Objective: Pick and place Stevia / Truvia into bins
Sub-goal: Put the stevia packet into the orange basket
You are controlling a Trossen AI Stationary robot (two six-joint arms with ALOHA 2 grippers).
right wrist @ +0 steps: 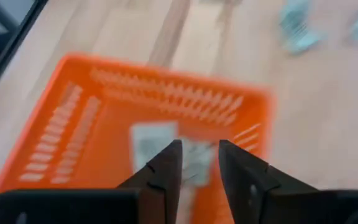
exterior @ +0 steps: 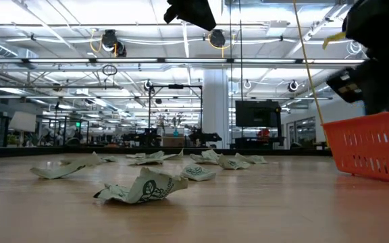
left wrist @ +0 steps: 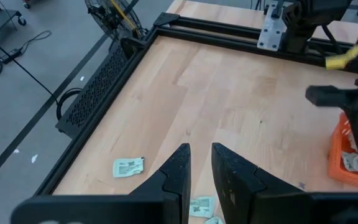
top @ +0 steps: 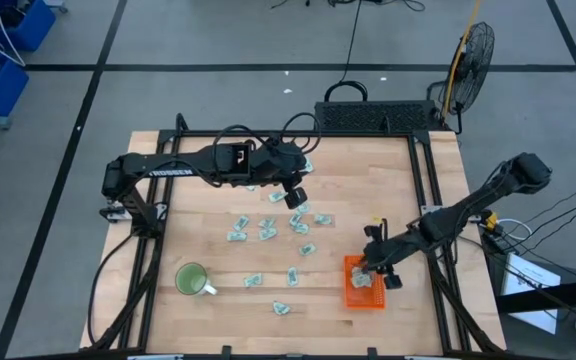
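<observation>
Pale wooden desk (top: 218, 255), grey floor around. Right claw (top: 373, 262), fingers apart, over bright-orange plastic tray (top: 364, 296) at 4 o'clock; left claw (top: 295, 197) slightly parted, empty.

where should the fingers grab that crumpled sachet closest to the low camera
Take the crumpled sachet by its raised middle fold, coming straight down from above. Its edges curl up off the table in places, but that hump gives the fingers something to pinch, and it lies apart from the other sachets.

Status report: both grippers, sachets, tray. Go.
Right gripper open over orange tray, sachet inside. Left gripper empty above loose sachets. Nothing obstructing.
</observation>
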